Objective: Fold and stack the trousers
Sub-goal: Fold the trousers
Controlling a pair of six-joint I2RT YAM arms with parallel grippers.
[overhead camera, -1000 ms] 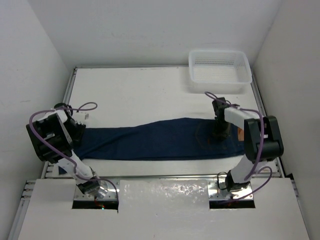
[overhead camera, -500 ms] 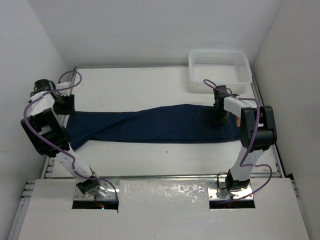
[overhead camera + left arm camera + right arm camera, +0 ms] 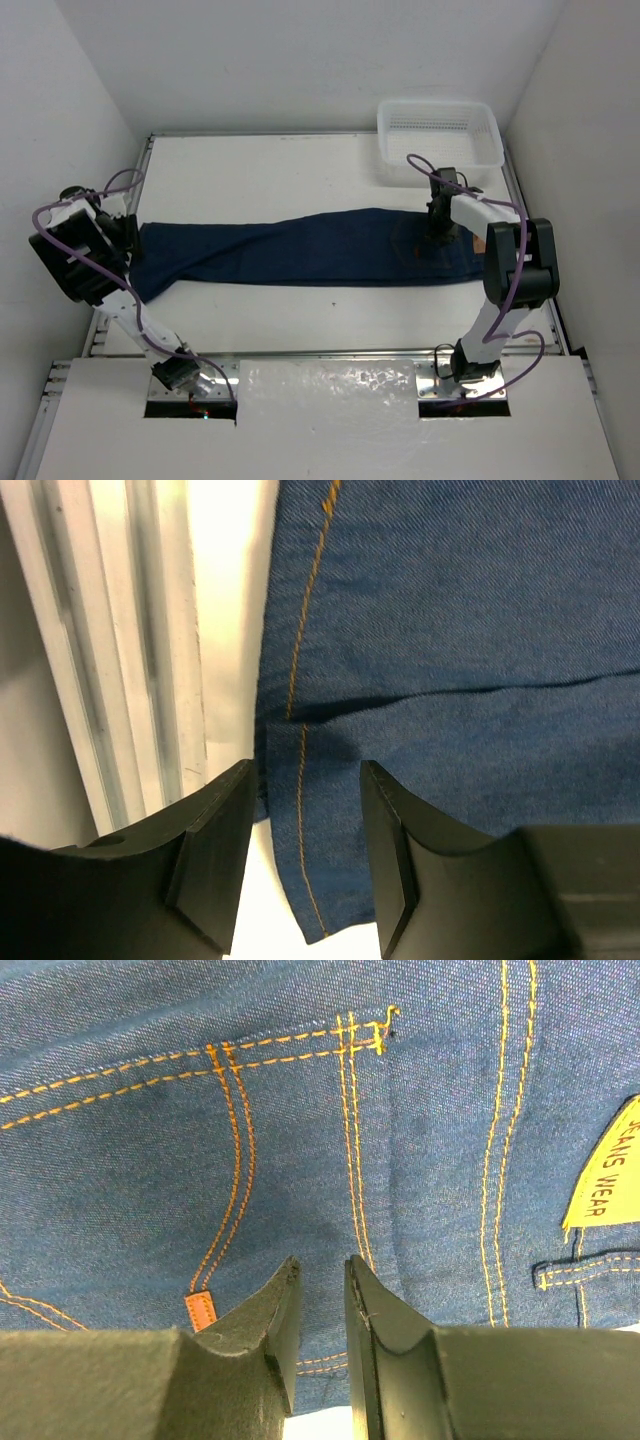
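Seen from above, the trousers [image 3: 310, 262] lie stretched flat across the table [image 3: 290, 180], with the waist on my right and the leg ends on my left. My left hand [image 3: 305, 785] is spread, its fingers straddling the hem beside the orange seam near the table's left edge. My right hand [image 3: 320, 1275] sits on the back-pocket area with its fingers almost together; I cannot tell whether cloth is caught between them. To fold well, I judge the left hand should pinch both hem layers squarely while the right pins the waist.
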